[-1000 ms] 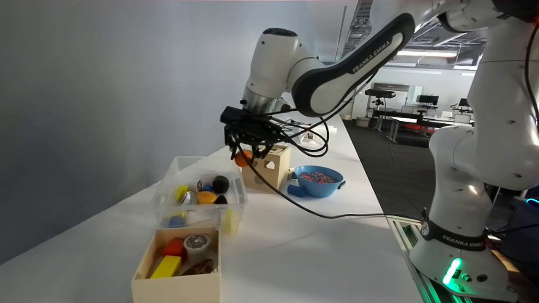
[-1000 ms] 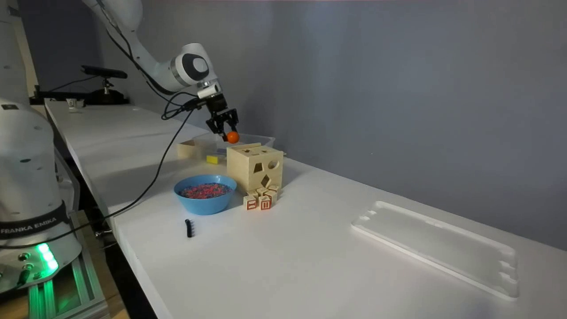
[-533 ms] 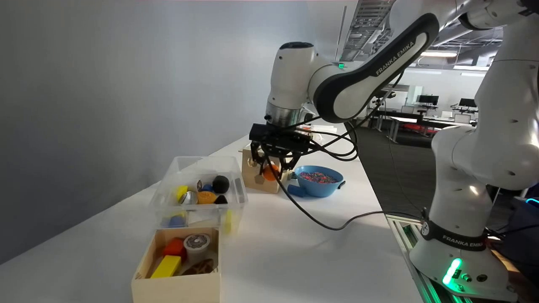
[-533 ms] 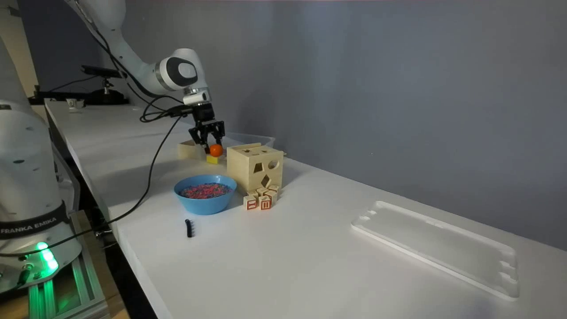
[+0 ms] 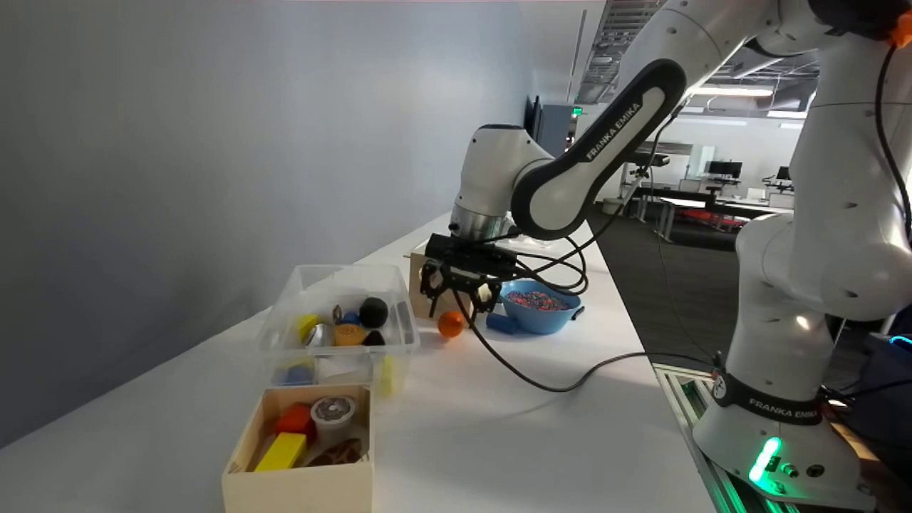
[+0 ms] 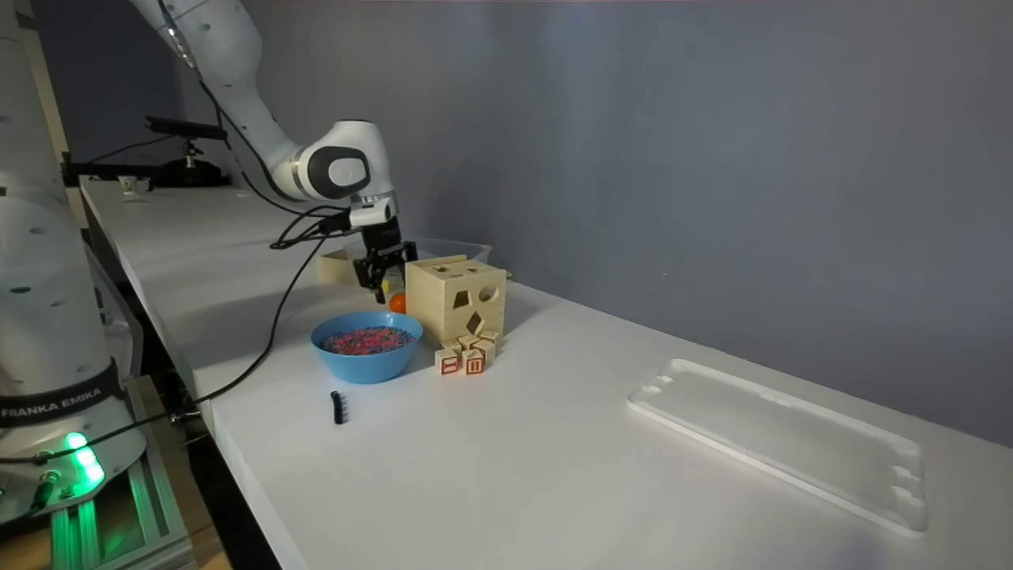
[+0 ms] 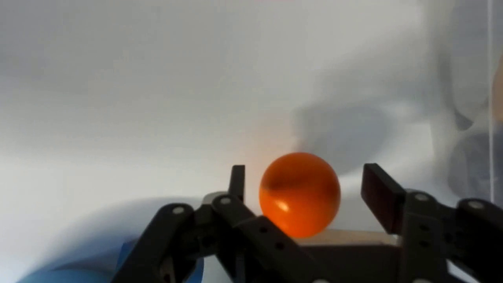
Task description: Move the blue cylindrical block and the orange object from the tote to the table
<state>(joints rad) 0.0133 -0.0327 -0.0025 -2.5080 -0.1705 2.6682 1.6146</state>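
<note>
1 glossy orange ball, just released onto the white table beneath the wide-spread, empty black gripper, joins the blue cylinder: transfer looks complete.

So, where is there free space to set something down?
Bare: the white table between the black bristled piece and flat white plastic lid; also from the low wooden box toward the white robot base. Crowded: where the round blue bowl, blue cylinder, wooden letter blocks, holed wooden box, orange ball and open black gripper gather.

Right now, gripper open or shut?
The gripper is open: in the wrist view, white table shows between the orange ball and each finger.
</note>
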